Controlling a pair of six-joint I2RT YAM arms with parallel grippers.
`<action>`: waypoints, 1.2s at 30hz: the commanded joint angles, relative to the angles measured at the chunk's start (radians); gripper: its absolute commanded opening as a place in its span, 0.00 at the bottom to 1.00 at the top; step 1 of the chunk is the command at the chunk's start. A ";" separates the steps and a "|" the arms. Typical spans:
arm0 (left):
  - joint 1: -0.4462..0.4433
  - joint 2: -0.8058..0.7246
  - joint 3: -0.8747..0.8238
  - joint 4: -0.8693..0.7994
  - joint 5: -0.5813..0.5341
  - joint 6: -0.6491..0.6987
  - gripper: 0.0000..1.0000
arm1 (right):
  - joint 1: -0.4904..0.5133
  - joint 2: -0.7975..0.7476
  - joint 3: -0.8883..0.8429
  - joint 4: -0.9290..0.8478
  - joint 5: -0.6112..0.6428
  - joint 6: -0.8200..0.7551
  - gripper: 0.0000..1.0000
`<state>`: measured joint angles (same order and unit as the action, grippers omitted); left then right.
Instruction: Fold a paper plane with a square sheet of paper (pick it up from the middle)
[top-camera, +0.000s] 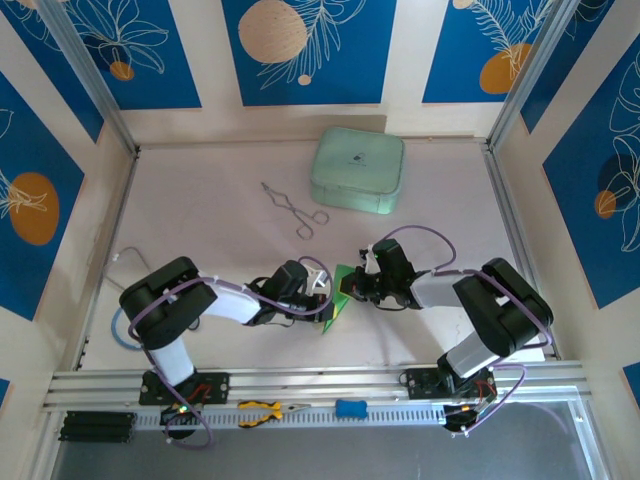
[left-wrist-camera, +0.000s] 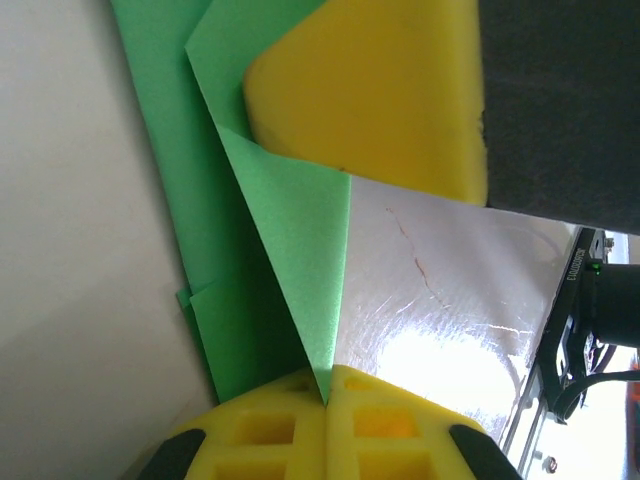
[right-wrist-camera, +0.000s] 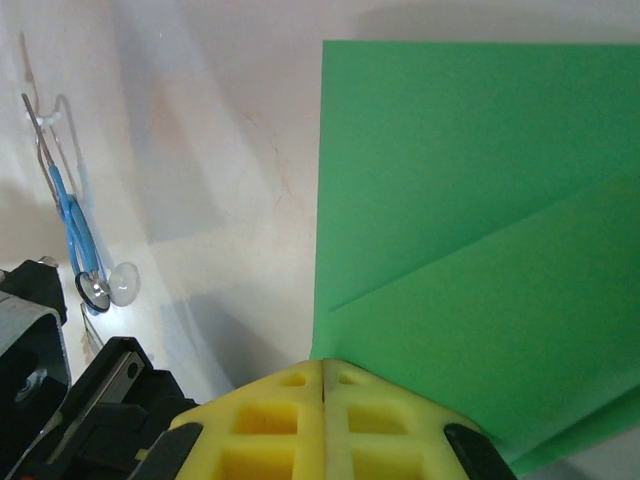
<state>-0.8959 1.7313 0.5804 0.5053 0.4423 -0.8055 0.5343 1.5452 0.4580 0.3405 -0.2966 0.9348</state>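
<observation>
My left claw (left-wrist-camera: 325, 398) is pinched tight on a folded tip of the paper (top-camera: 340, 295), my right claw (right-wrist-camera: 322, 385) clamps its edge, low over the near table (top-camera: 220, 230), and it's light, floppy, quick to crumple, so I'd grip edges gently.

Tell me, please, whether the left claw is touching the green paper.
Touching: the left wrist view shows a tip of the sheet of paper pinched in the shut left claw.

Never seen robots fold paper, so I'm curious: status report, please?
Left pincer shut on green paper's pointed tip. Right pincer shut on its edge. Paper partly folded, creases showing. Forceps and mint case lie apart, farther back.
</observation>
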 joint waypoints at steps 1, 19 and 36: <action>0.017 0.033 -0.022 -0.056 -0.002 -0.006 0.00 | -0.007 0.022 0.001 0.002 -0.021 -0.019 0.05; 0.020 0.038 -0.025 -0.070 0.000 -0.008 0.00 | -0.005 0.135 -0.030 0.026 0.007 0.011 0.04; 0.018 -0.071 0.002 -0.096 0.107 -0.022 0.10 | 0.003 0.146 -0.001 -0.067 0.027 -0.006 0.03</action>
<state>-0.8856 1.6699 0.5804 0.4282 0.4820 -0.8253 0.5304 1.6398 0.4717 0.4213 -0.3424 0.9501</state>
